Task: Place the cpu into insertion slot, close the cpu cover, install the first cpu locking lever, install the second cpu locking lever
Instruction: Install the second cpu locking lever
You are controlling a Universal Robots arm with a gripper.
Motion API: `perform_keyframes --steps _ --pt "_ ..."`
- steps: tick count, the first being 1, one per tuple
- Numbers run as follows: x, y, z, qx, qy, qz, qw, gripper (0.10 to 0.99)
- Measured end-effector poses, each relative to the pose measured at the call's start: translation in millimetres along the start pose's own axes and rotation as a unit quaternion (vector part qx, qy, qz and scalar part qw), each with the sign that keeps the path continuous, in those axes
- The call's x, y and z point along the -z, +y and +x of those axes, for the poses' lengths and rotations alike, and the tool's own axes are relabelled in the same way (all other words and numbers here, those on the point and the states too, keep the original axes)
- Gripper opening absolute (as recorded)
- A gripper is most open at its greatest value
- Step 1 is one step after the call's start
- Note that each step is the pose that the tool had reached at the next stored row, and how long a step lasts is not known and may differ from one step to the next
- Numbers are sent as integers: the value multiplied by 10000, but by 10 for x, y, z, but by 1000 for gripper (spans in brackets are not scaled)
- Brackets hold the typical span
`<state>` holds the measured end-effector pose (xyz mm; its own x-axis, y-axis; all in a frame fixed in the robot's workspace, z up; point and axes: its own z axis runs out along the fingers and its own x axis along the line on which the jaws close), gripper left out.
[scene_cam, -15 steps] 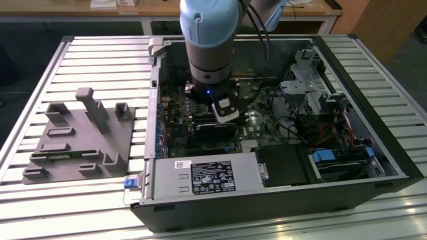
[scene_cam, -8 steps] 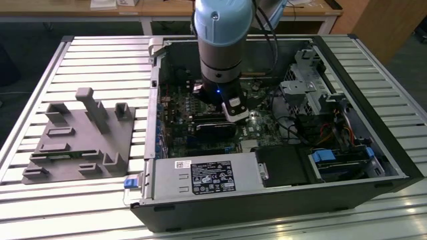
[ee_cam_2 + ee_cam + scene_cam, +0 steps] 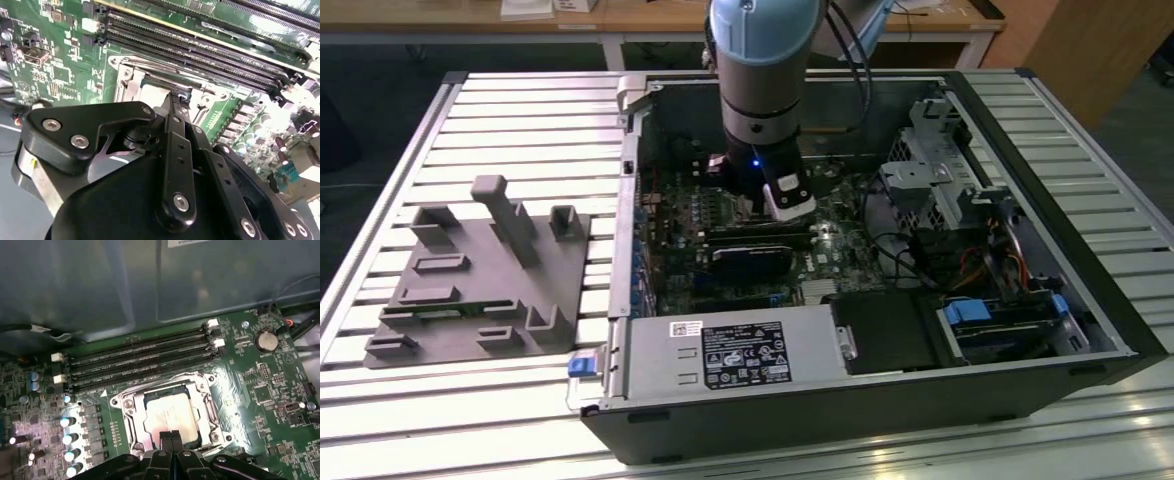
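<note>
In the first wrist view the cpu [image 3: 170, 412], a dull silver square, lies in the insertion slot [image 3: 131, 439] on the green board. The cpu cover [image 3: 206, 390], a thin silvery frame, lies flat around it. My gripper [image 3: 171, 436] is shut, its two black fingertips pressed together at the socket's edge, right over the rim of the cpu, with nothing seen between them. The second wrist view shows the fingers [image 3: 175, 107] reaching down to the insertion slot [image 3: 125, 82]. In the exterior view the gripper [image 3: 774, 205] is low inside the open computer case.
Long black memory slots [image 3: 140, 360] run beside the socket. A black card [image 3: 754, 255], a power supply [image 3: 734, 355] and a drive cage [image 3: 927, 180] crowd the case. A grey fixture [image 3: 480, 280] stands on the slatted table at the exterior view's left.
</note>
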<state>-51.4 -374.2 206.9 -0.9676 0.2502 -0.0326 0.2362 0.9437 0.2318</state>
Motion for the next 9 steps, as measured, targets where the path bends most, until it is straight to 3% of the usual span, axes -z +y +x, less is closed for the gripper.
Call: perform_keyframes --steps 3,4,9 --pt "-15 54 14 23 -59 242 9997 106" --pt "-20 76 20 25 -67 275 9996 106" --pt "-45 175 11 28 -71 294 9995 106"
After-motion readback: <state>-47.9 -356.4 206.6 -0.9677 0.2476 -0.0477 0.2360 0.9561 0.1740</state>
